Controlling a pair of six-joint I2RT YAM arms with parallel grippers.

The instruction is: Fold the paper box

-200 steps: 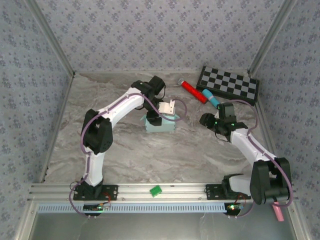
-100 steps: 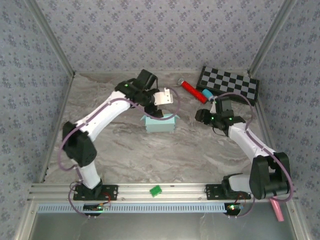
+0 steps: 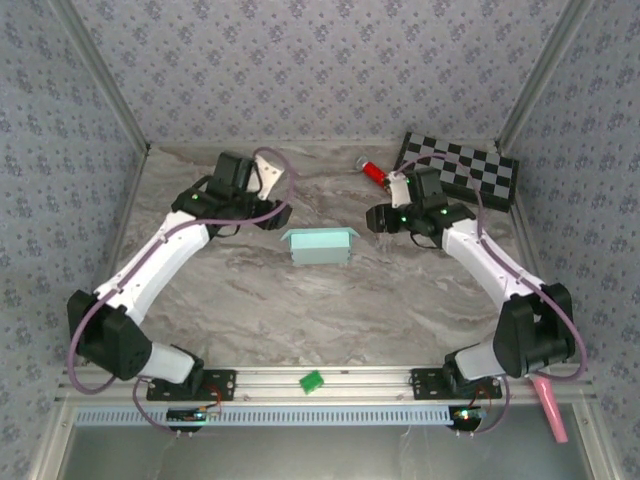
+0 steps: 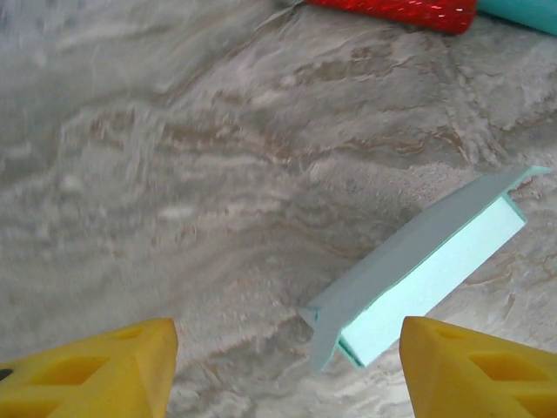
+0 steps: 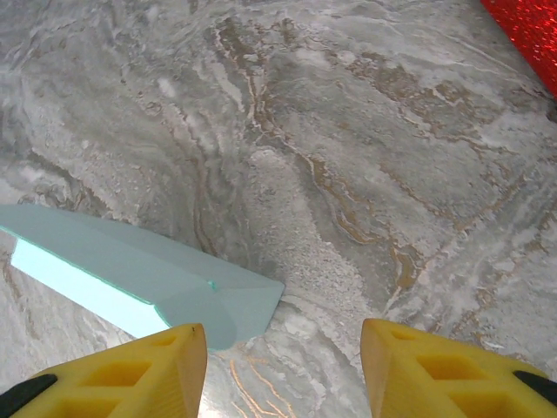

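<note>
Top external view: bright, even, diffuse light. The marble table [image 3: 300, 300] is uniformly lit from near edge to far edge, with only faint, soft-edged shadows under the arms and at the base of the paper box [image 3: 320, 246], and no hard glare.

Left wrist view: the marble is smeared and soft in the upper left, while the box's edges are crisp and its lit face glows pale cyan.

Right wrist view: the marble veins are sharp at centre, the right gripper's yellow fingers [image 5: 130, 374] are slightly soft, and the red cylinder [image 5: 535, 30] glitters with pinpoint highlights.

Overhead view from behind; both wrist views close above the paper box [image 4: 435, 283]
</note>
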